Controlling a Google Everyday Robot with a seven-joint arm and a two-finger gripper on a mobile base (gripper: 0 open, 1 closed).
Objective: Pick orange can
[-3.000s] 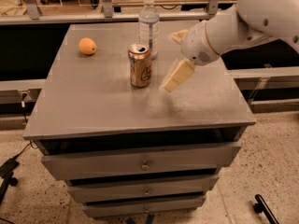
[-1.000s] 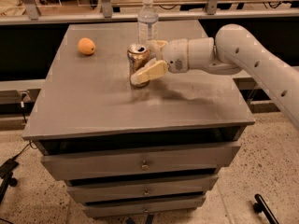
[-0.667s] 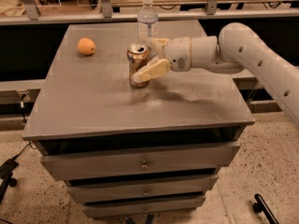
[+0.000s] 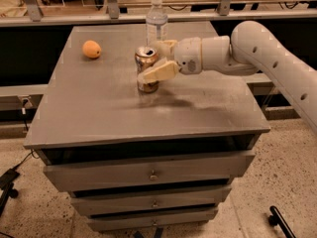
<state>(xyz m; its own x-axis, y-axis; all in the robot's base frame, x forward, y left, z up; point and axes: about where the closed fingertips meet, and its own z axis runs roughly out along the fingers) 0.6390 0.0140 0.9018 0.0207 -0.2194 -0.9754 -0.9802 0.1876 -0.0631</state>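
Observation:
The orange can, golden-orange with a silver top, stands upright near the middle of the grey cabinet top. My gripper reaches in from the right and straddles the can. One cream finger lies across the can's front and the other sits behind its right side. The jaws stand spread around the can, and the can rests on the surface.
A clear plastic bottle stands just behind the can and the gripper. A round orange fruit lies at the back left. The cabinet has drawers below. A metal rail and shelf run behind it.
Since three seconds ago the gripper has moved left from beside the can until its fingers are around it. Over the last second almost nothing has moved.

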